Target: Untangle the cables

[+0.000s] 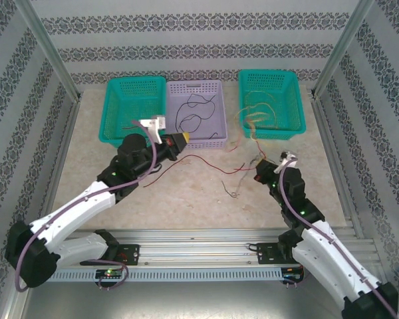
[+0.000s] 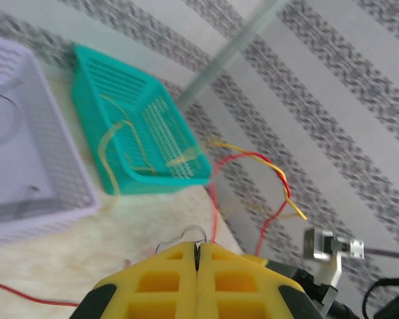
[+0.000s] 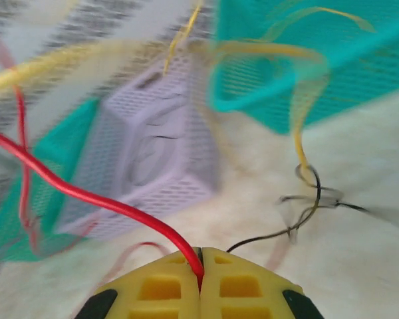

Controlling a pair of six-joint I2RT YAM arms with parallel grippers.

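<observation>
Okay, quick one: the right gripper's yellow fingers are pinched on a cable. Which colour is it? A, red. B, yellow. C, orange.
A: in the right wrist view the red cable runs straight into the closed seam between the fingers of the right gripper.

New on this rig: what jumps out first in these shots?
Three baskets line the table's far edge: a left teal basket, a lilac basket in the middle, and a right teal basket with yellow wires in it. In front of them a red wire stretches across the table, and another is pinched in the shut right claw.
</observation>
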